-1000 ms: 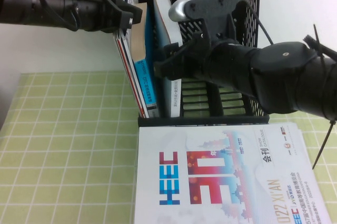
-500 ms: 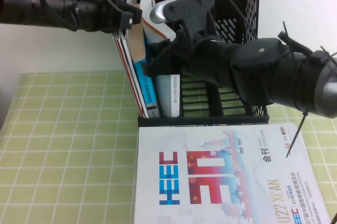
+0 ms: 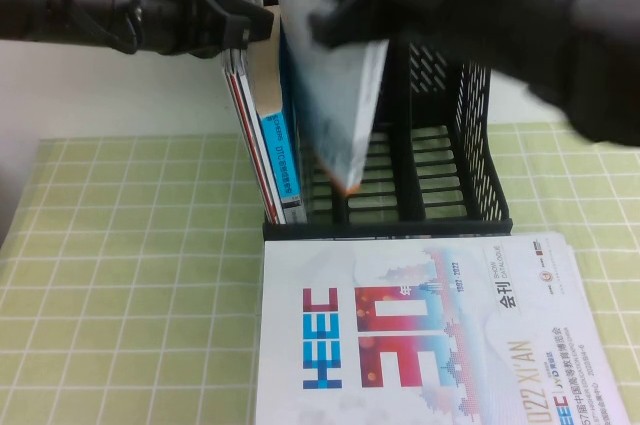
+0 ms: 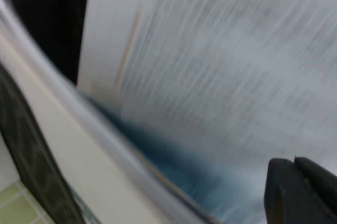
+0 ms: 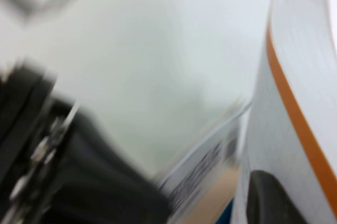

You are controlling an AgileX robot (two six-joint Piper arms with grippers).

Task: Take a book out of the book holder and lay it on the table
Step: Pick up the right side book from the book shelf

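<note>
The book, white-grey with an orange lower corner, hangs tilted above the black book holder, its lower corner still over the slots. My right gripper is shut on the book's top edge. In the right wrist view one dark finger presses on the book's white cover beside its orange stripe. My left gripper is shut, and its tip rests against the blue-spined book left in the holder. In the left wrist view its fingers lie together in front of the book's cover.
A white "HEEC 30" magazine lies flat on the green grid table just in front of the holder. A blue-spined book and thin booklets lean in the holder's left slot. The wall stands behind.
My right gripper has closed on the book and pulled it up and out of its slot, so the book now hangs tilted. The left arm has stayed put.
</note>
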